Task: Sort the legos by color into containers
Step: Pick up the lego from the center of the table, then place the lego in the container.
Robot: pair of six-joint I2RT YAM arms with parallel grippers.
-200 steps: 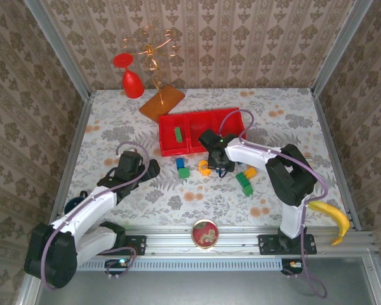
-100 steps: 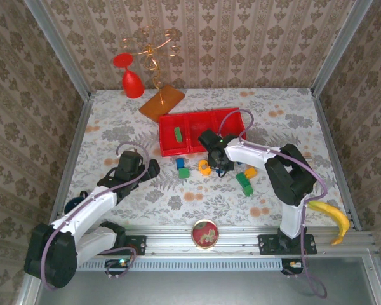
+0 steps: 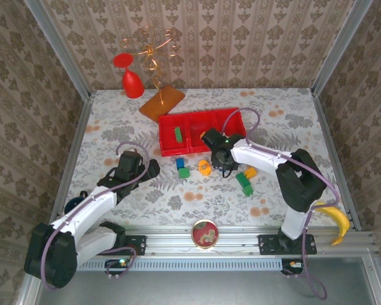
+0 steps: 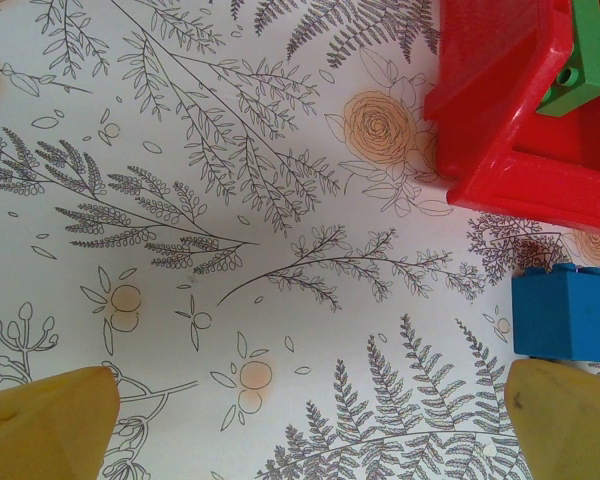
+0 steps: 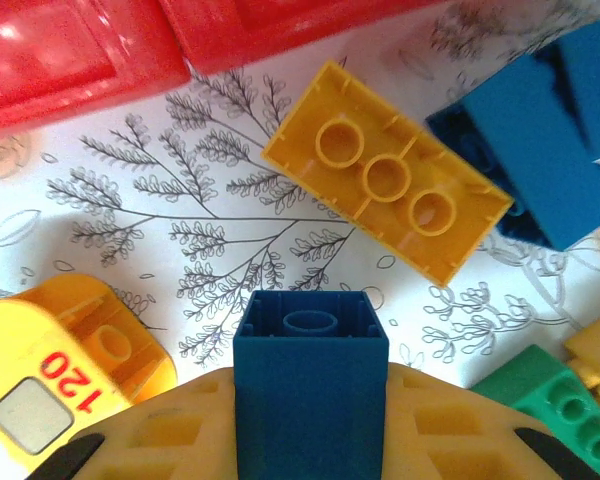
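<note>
My right fingers are clenched on a blue brick near the tray; my left fingers are spread, empty.

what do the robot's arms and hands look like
The left arm and right arm are white shells with black joints, each with a looping purple cable alongside. The left hand and right hand have blocky yellow fingers.

This is a robotics lab test booth rather than a lived-in room. Two robot arms are bolted to a metal rail at the edge of a floral-covered surface. Wallpapered panels in bare aluminium posts box it in, and staged props lie about: toy bricks, a red goblet and a banana.
</note>
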